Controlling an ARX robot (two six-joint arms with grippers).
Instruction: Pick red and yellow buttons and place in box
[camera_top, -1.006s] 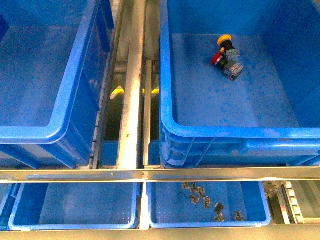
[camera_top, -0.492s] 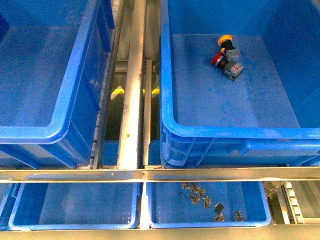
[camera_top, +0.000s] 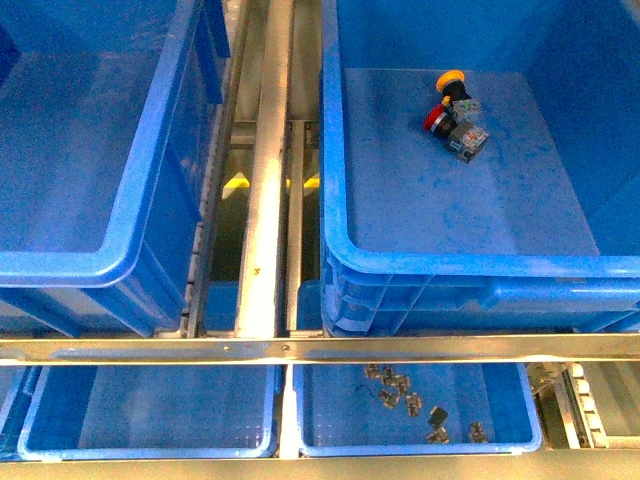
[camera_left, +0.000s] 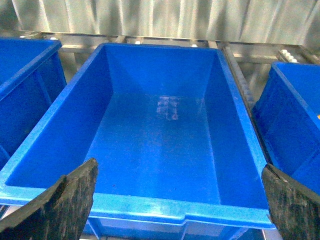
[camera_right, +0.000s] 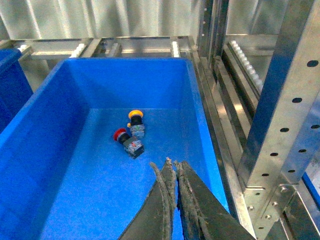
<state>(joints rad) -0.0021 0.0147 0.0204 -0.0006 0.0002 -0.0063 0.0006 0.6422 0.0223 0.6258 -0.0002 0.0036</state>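
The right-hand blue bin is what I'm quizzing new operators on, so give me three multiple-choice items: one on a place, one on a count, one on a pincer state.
1. Where do the red button and yellow button lie?
A. on the floor of the right-hand big bin
B. in the left-hand big bin
C. in the shallow tray below

2. How many push-buttons lie in that bin?
A. one
B. two
C. four

3. How is the right pincer?
A. wide open
B. shut on a button
C. shut on nothing

Answers: 1 A, the front view shows both near the bin's far wall. 2 B, one red cap, one yellow. 3 C, its fingers meet in the right wrist view, both buttons apart from them.
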